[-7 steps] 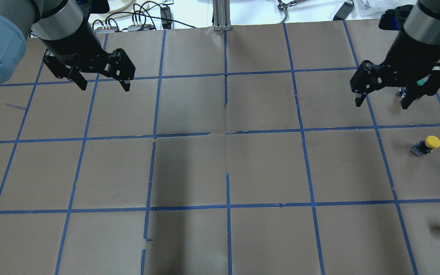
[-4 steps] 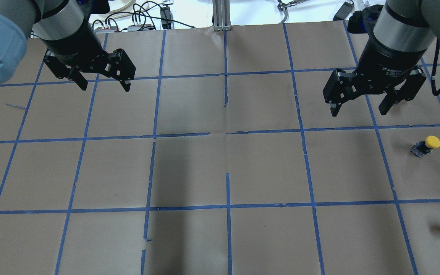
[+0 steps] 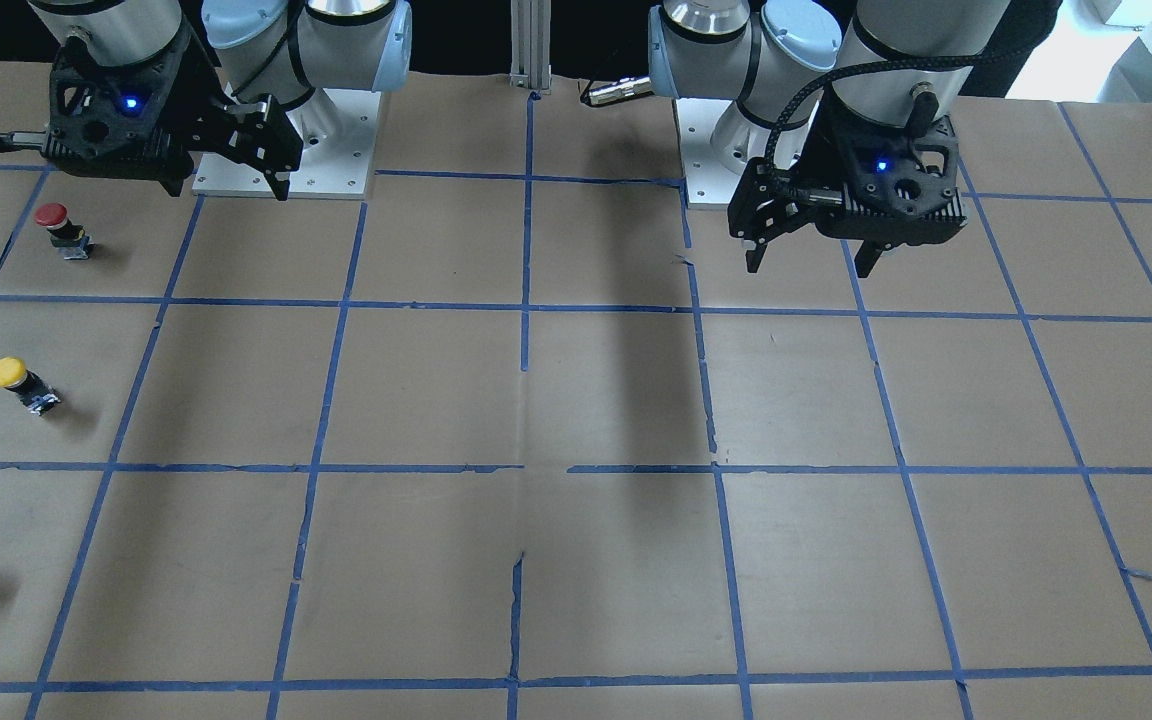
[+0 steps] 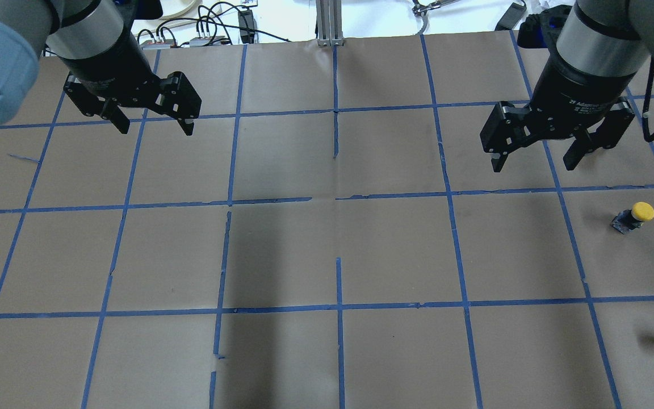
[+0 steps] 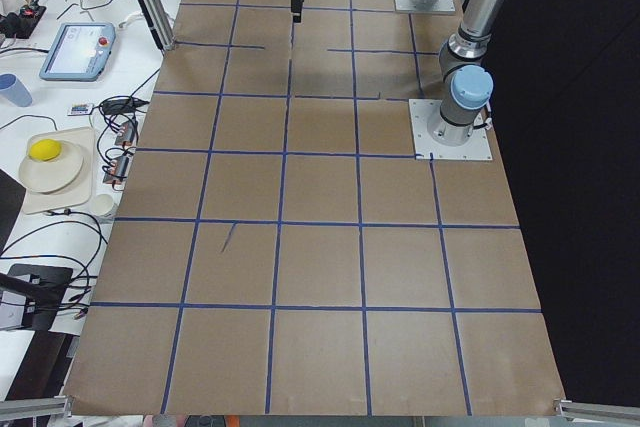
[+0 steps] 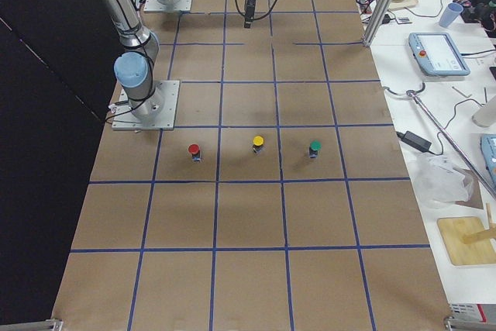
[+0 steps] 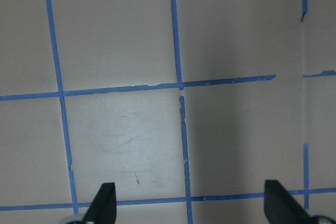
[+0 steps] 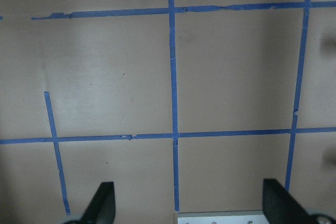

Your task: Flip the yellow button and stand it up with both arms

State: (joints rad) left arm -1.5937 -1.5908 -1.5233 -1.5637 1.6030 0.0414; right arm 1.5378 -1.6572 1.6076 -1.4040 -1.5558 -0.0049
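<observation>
A: Is there any container, and what is in it?

B: I see a plate and a blue cup. A pale plate [image 5: 62, 175] sits on the white bench [image 5: 40, 112], beyond the operators' edge of the surface [image 4: 395, 250]. A rounded yellow thing [image 5: 43, 151] lies on it. What it is, I cannot tell.

A: And the jaws?

B: The left gripper [image 4: 156, 129] hangs above the left half of the surface. Its jaws are spread wide and they hold and touch nothing. Its wrist view shows only the surface with its blue tape [image 7: 175, 35] between the fingertips [image 7: 103, 203]. The right gripper [image 4: 534, 165] hangs above the right half, also with the jaws spread wide and nothing in them.

A: Where is the yellow button?

B: The yellow button [image 4: 633, 217] is on the surface toward its right end, about midway between the robot's edge and the operators' edge. It seems to stand upright, with the yellow cap on top and the dark base on the surface. The right gripper is well apart from it, higher and more toward the middle of the surface.

A: What else is around it?

B: A red button [image 6: 194, 149] and a green button [image 6: 314, 147] stand in the same row. Each is in the square next to it, the red one on the robot's side and the green one on the operators' side. Neither touches the yellow button.
</observation>
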